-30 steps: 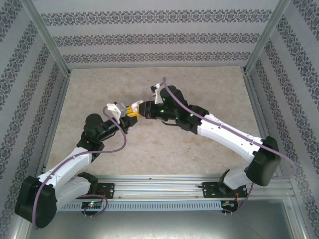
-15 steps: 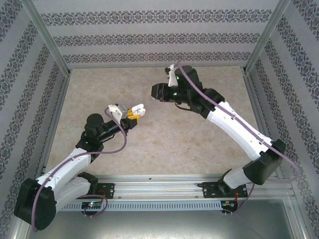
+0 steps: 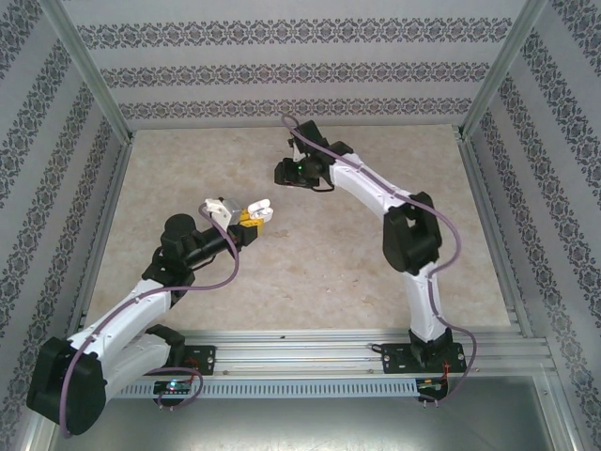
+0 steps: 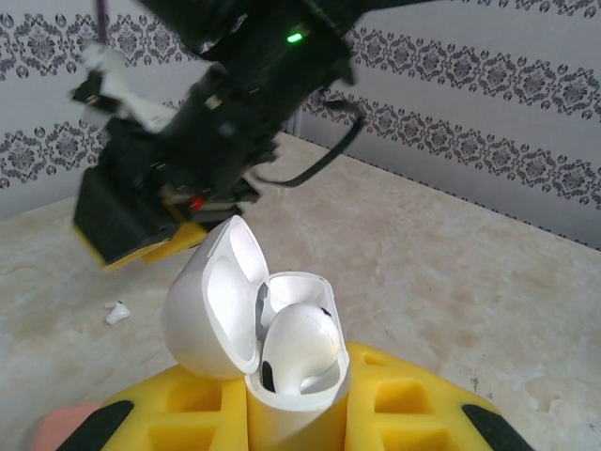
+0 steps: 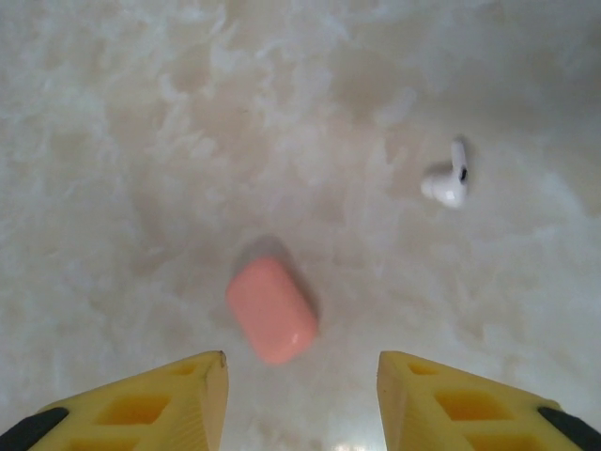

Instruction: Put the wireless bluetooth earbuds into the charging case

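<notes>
My left gripper is shut on a white charging case, which stands upright between the yellow fingers. Its lid is swung open to the left. One white earbud sits in the case. My right gripper hangs open above the table with nothing between its fingers, and it is also seen from above at the back middle. Just beyond its fingertips a pink rounded case lies shut on the table. A second white earbud lies loose to the far right of that case, and shows small on the table in the left wrist view.
The right arm's black wrist looms close behind the held case in the left wrist view. Patterned walls and metal posts enclose the beige marbled table. A metal rail runs along the near edge.
My right gripper has pulled back from the held case toward the rear of the table and opened its jaws. The left gripper still holds the open case in place.
</notes>
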You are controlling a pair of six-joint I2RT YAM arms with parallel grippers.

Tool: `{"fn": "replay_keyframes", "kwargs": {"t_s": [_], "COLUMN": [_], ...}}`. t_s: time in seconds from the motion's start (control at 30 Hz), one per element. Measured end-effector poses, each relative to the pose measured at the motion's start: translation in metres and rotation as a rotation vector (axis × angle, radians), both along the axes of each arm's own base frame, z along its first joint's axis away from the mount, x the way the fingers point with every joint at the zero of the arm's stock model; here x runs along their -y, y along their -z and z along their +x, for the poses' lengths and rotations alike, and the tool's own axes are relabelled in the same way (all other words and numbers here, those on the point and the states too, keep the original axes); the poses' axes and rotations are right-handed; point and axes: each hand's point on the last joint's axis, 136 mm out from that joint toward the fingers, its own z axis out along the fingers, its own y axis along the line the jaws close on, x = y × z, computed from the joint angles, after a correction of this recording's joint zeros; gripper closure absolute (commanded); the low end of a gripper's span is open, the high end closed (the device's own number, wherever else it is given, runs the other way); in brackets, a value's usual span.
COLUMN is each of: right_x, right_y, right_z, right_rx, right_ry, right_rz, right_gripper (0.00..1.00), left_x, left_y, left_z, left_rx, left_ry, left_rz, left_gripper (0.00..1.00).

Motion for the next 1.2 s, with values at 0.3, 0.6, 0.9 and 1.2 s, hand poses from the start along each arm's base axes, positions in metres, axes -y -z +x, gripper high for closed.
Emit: {"fn": "replay_keyframes", "kwargs": {"t_s": [0.3, 0.6, 0.9, 1.2], "right_x": [-0.014, 0.010, 0.010, 0.008], "right_y": [0.066, 0.095, 0.100, 0.104], "right_z": [0.058, 0.074, 0.070, 0.068], "right_rx": [-0.010, -0.024, -0.019, 0.021], "right_ry": [-0.002, -0.005, -0.069, -0.128], "right_rz": [-0.069, -0.109, -0.121, -0.169], "right_gripper": [0.53, 0.53, 0.56, 0.58], "left_x": [-0.003, -0.001, -0.001, -0.002], "left_y": [0.022, 0.037, 0.041, 0.034], "left_z": [0.011, 0.014, 0.015, 0.014], "left_rx": [-0.065, -0.114, -0.125, -0.115], "left_ry": [-0.016, -0.003, -0.001, -0.003], "left_rz": [0.022, 0.034, 0.036, 0.023], "left_gripper": [1.00, 1.00, 1.00, 1.00]}}
